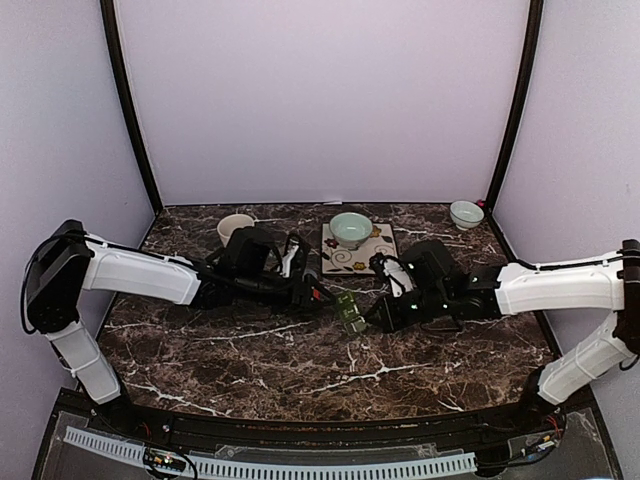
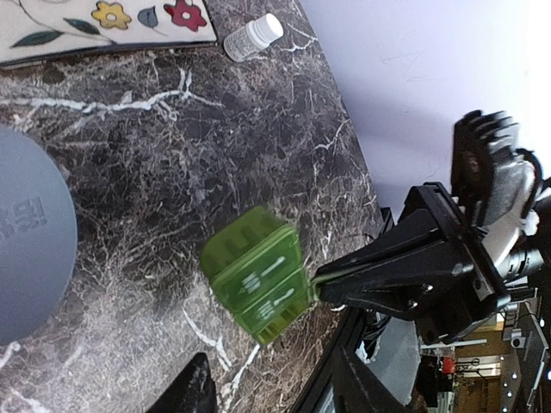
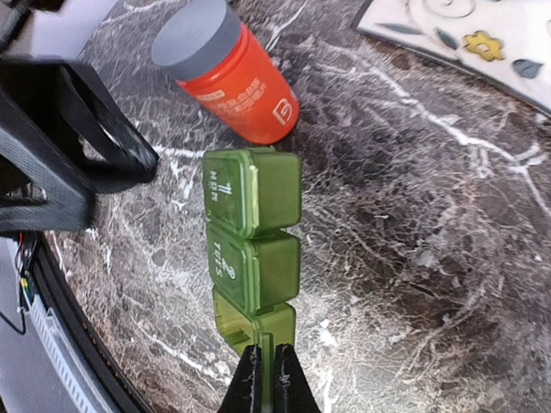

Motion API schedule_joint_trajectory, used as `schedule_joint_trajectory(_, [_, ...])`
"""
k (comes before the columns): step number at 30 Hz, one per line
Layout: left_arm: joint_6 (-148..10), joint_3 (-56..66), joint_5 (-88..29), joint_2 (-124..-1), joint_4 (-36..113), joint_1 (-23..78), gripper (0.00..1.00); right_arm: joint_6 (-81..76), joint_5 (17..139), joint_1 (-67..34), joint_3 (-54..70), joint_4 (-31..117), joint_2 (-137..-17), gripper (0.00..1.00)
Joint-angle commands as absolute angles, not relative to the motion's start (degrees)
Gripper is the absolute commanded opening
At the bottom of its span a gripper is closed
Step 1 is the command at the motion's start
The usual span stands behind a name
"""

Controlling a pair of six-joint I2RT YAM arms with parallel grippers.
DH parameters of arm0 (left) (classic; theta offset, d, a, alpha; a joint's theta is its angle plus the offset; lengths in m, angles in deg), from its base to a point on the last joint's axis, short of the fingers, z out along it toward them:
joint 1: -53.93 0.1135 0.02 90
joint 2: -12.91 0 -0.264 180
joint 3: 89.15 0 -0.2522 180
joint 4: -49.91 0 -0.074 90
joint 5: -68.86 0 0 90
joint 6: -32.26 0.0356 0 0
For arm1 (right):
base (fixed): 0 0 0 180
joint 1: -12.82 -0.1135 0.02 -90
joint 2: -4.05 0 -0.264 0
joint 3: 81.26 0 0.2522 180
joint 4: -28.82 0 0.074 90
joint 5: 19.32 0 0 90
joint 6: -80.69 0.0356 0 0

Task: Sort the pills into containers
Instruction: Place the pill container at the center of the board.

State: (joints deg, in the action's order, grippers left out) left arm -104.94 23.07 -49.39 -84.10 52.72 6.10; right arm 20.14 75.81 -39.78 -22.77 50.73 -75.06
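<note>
The dark marble bench (image 1: 250,370) carries everything, and both arms reach in to meet at the middle of the top view. The right tool (image 3: 263,379), at the bottom edge of its wrist view, is pinched nearly closed on the end wall of the pill-box strip (image 3: 254,249), probably to steady it for loading. The left tool (image 2: 271,391) shows two dark tips spread wide at the bottom of its view, with nothing between them. An orange bottle (image 3: 228,69) with a grey cap stands upright at upper centre, just above the strip, likely the pill supply. The strip is held up off the bench at centre frame. Two lids look shut, and the compartment nearest the fingers seems open. A small white vial (image 2: 252,39) lies at the top, apart.
</note>
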Motion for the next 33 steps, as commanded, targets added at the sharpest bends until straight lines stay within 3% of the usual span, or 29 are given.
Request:
schedule_joint_trajectory(1, [-101.05,23.61,-45.35,-77.50,52.94,6.47,0.47,14.50,88.87,-37.06,-18.57,53.83,-79.53,0.00])
schedule_joint_trajectory(12, [-94.96,29.56,-36.35,-66.29,48.27,6.47,0.44,9.61,101.47,-34.57,-12.96,56.93,-91.08,0.00])
schedule_joint_trajectory(30, [-92.96,35.28,-33.77,-62.74,50.38,6.47,0.43,5.57,99.16,-31.32,-7.03,63.28,-100.76,0.00])
schedule_joint_trajectory(33, [-93.16,35.73,-33.79,-62.77,50.74,6.47,0.43,5.20,98.35,-30.87,-6.14,63.99,-101.01,0.04])
